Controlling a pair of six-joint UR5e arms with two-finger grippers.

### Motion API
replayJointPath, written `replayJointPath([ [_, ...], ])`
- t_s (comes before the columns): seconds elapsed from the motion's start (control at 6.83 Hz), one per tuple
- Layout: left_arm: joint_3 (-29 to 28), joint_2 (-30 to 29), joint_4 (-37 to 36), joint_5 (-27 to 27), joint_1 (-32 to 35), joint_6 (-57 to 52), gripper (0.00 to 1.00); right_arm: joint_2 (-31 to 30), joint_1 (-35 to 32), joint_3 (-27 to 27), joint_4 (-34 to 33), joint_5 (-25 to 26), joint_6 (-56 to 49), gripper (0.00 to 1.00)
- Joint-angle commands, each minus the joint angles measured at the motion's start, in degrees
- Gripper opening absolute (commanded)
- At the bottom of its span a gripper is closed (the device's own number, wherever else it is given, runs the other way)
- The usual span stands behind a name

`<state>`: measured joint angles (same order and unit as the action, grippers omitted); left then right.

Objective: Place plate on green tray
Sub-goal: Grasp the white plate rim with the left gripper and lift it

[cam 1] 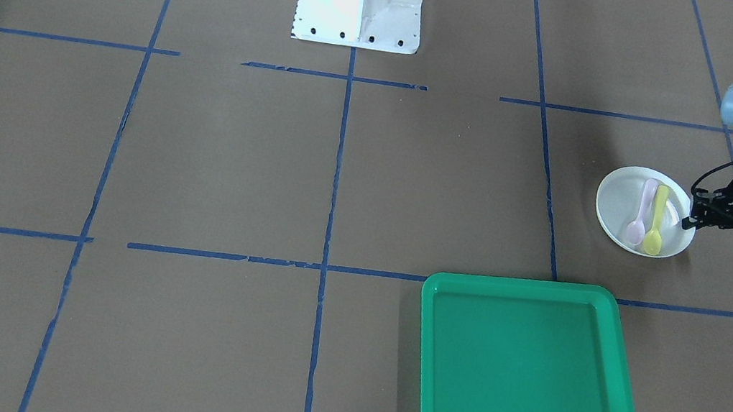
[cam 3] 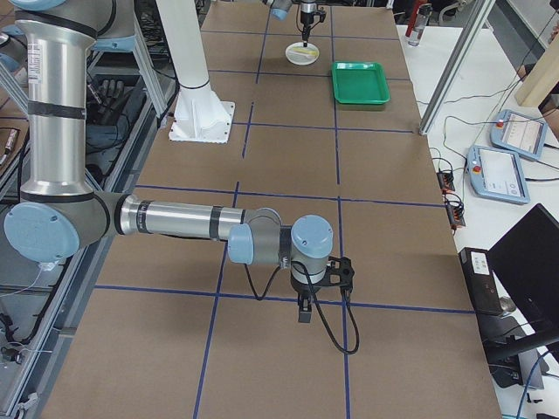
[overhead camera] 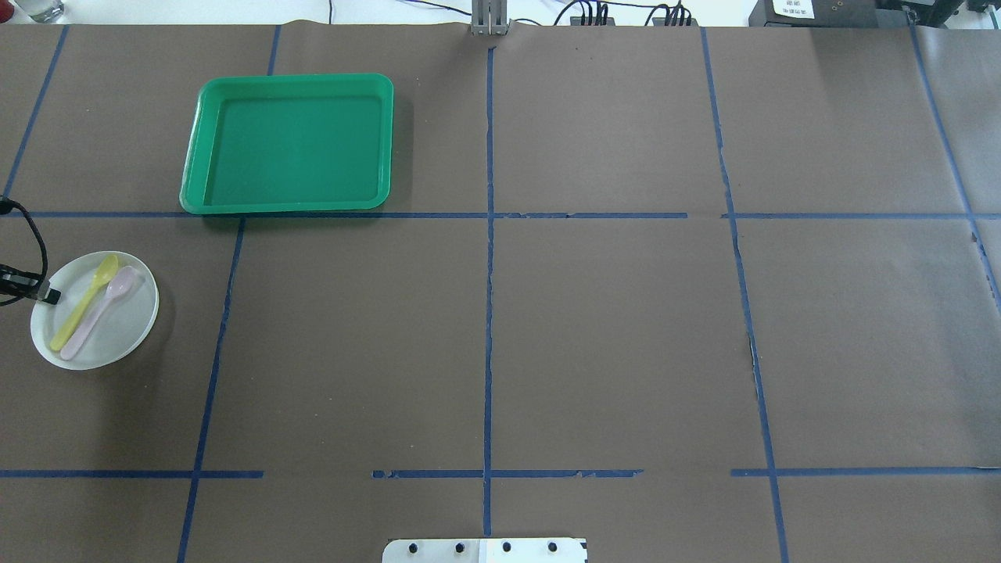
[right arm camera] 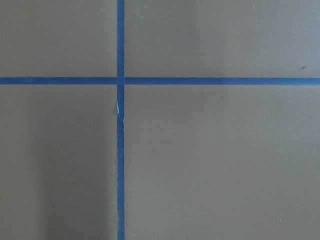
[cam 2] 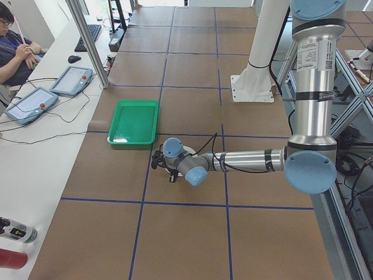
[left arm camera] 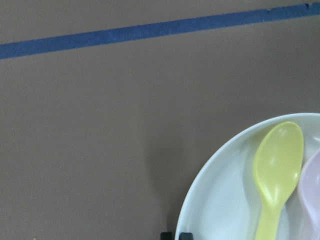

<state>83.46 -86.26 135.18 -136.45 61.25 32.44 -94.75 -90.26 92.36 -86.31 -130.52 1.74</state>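
The plate (cam 1: pixel 617 203) is seen on the brown table (cam 1: pixel 234 164), on the robot's left side. It is not on the green tray (cam 1: pixel 525 360) yet. The tray is set farther out from the robot and apart from the plate. A blue tape line (cam 1: pixel 699 310) is seen between the two. Two little spoons are laid side by side in the plate, a yellow spoon (cam 1: pixel 656 222) and a pink spoon (cam 1: pixel 642 212).

The left gripper (cam 1: pixel 686 222) is held low at the plate's outer edge, the side away from the middle of the table. In the left wrist view its two black fingers (left arm camera: pixel 185 235) are seen pinched close together at the rim. One is just inside the plate and one is just outside. The rim is held between them. The plate looks flat on the table.

The right gripper (cam 3: pixel 304 307) is seen only in the side view, far from the plate and well above the table. Whether it is open or closed cannot be told.
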Motion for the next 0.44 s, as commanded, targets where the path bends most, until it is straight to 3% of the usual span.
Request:
replayJointPath([
  [0.0,1.3,1.3,-0.1,-8.4,4.5,-1.1,0.00,0.0,0.0,0.0,0.0,0.0,0.0,1.00],
  [0.29,1.0,1.3,-0.3,-13.4,7.5,-2.0,0.00,0.0,0.0,0.0,0.0,0.0,0.0,1.00],
])
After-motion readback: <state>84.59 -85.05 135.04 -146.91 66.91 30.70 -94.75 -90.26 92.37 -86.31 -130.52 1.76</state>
